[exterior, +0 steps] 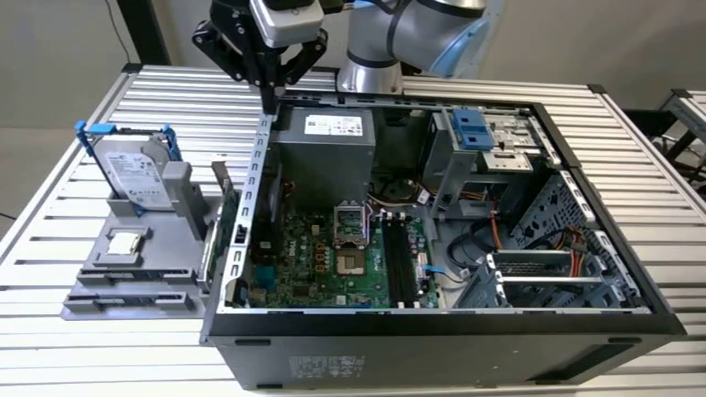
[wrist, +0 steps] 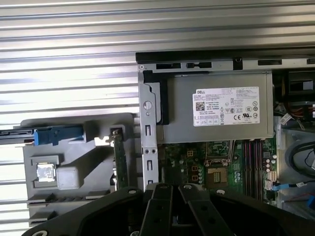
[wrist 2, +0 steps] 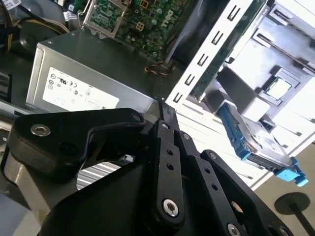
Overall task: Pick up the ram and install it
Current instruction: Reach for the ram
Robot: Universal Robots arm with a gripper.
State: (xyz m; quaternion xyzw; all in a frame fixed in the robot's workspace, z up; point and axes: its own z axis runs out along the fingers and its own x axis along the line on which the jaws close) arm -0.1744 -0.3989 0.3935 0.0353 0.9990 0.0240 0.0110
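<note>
Well, your jaws are pinched together, empty. The ram (wrist: 118, 157) looks light, stiff, fragile; take it across its thin top edge.

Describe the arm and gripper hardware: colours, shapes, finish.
The arm is made of silver-grey tubular links with a light blue joint cap. The gripper is matte black, with two linkage-style fingers tapering to thin tips below a pale grey housing. In the second wrist view, the black links carry silver pins and small round holes.
</note>
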